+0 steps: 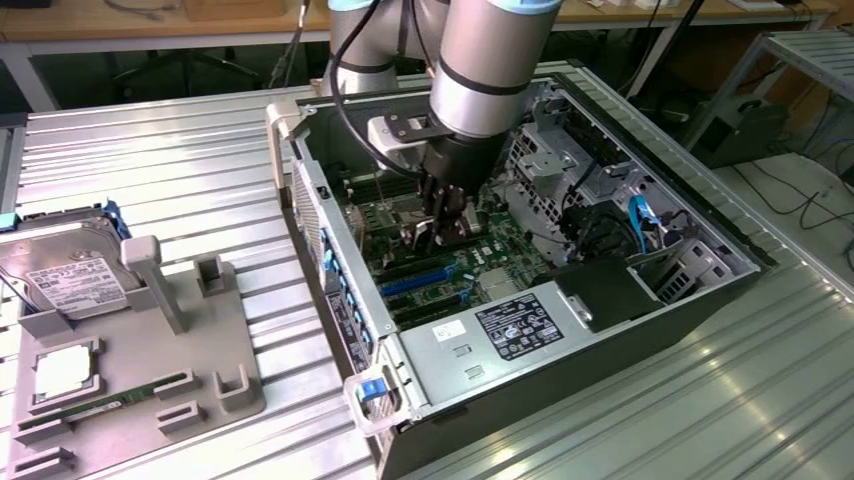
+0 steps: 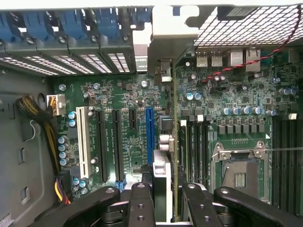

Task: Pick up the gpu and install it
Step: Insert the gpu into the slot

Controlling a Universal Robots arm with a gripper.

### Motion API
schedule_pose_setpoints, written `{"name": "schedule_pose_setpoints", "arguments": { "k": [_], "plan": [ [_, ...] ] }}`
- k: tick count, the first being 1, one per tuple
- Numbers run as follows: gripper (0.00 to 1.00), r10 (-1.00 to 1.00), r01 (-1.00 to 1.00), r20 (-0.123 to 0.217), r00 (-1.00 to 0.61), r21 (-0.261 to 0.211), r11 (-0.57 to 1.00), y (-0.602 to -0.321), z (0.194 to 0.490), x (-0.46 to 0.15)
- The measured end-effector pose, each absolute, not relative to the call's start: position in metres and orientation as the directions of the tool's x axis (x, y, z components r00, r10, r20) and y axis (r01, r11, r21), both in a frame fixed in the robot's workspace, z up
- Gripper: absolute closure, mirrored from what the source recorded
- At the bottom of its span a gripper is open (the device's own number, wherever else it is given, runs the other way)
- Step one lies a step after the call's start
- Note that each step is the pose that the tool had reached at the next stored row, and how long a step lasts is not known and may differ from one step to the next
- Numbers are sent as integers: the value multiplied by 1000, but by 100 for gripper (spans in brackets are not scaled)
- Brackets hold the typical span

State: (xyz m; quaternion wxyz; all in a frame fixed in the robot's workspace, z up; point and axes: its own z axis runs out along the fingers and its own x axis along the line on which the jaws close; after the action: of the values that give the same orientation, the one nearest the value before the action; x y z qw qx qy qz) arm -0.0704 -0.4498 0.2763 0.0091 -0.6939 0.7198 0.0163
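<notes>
Black fingers [image 2: 140,203] of the gripper [image 2: 168,201] pinch the gpu [image 2: 163,142] from both sides. It stands on its thin edge over the green board [image 2: 236,94] inside the open computer case [image 1: 334,290] — just beside the long blue slot [image 2: 149,137].

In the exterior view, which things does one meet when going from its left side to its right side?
hard drive → blue latch on the case corner → gripper holding the gpu → blue cable

A ribbed metal desk [image 1: 160,180] carries an open computer case [image 1: 601,385] and, toward the exterior view's left, a grey tray [image 1: 220,335].
</notes>
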Motion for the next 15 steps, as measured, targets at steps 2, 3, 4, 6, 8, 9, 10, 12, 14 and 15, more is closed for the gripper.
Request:
{"name": "schedule_pose_setpoints", "arguments": {
  "k": [2,3,4,6,8,9,10,12,14,15],
  "plan": [
    [72,-999,-999,-36,-37,11,37,-450,273,-70],
    [72,-999,-999,-36,-37,11,36,-450,273,-70],
    [72,-999,-999,-36,-37,12,37,-451,273,-70],
    [72,-999,-999,-36,-37,12,37,-454,272,-70],
    [72,-999,-999,-36,-37,12,37,-455,271,-70],
    [72,-999,-999,-36,-38,12,37,-456,271,-70],
    [72,-999,-999,-36,-38,12,37,-457,270,-70],
    [72,-999,-999,-36,-38,12,37,-458,269,-70],
    [72,-999,-999,-36,-38,12,38,-459,268,-70],
    [72,-999,-999,-36,-38,12,38,-460,268,-70]
  ]
}}
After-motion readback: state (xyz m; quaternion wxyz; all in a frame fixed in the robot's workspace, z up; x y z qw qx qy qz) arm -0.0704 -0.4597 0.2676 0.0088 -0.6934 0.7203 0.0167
